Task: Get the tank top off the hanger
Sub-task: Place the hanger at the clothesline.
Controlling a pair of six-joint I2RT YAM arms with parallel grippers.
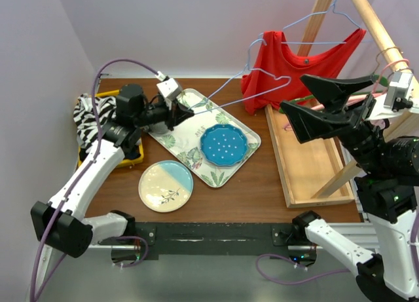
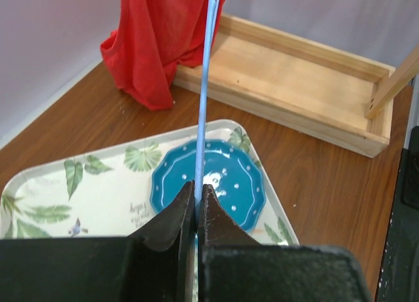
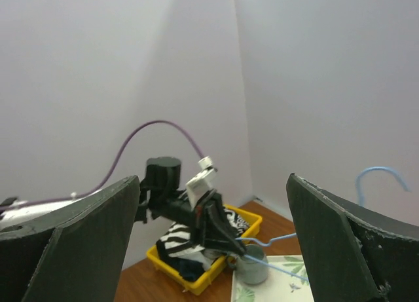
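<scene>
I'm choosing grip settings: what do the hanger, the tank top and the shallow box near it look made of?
Hanger: thin wire, probably metal under a smooth light-blue coating, judging by its slim bent shape. Tank top: soft matte red fabric, hanging in loose folds. Box: pale bare-looking wood, grain faintly visible.

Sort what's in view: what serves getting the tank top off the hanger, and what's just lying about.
Job: red tank top, blue wire hanger, left gripper shut on the hanger wire, right gripper open.

Lying about: leaf-print tray, blue plate on it, cream-and-blue plate, wooden tray, yellow bin of zebra-print cloth.
</scene>
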